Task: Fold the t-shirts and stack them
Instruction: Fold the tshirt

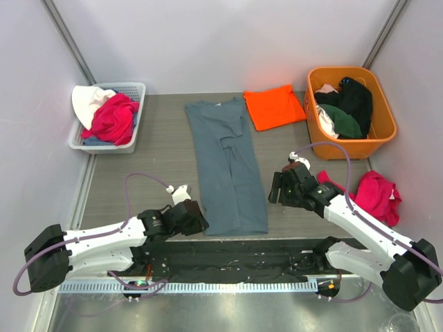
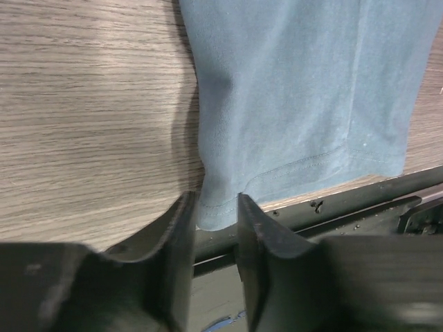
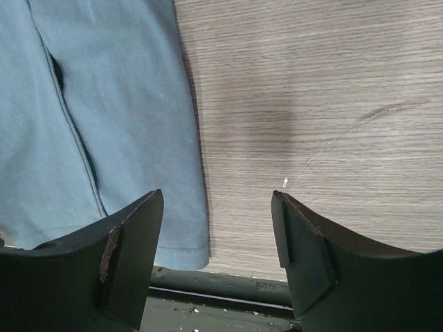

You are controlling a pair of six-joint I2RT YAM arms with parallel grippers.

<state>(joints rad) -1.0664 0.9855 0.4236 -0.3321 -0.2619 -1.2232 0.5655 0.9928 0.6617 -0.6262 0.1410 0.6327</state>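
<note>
Blue shirt [image 1: 225,173]: long folded strip, centre of worktop [image 1: 152,152].
Orange shirt [image 1: 275,106]: folded, upper right of blue.
Left hand [image 2: 216,207]: narrowly apart, blue's bottom-left corner between tips.
Right hand [image 3: 218,200]: wide apart, just right of blue's bottom-right hem.

Top view: we're above and behind, looking down, arm bases [image 1: 47,266] at bottom edge, whole table [image 1: 152,138] in frame. Left wrist: we're low, close, left gripper [image 2: 213,202] at bottom centre, blue-grey shirt [image 2: 311,90] hem upper right. Right wrist: close too, right gripper [image 3: 216,199] bottom, same shirt upper left. All three share that shirt.
</note>
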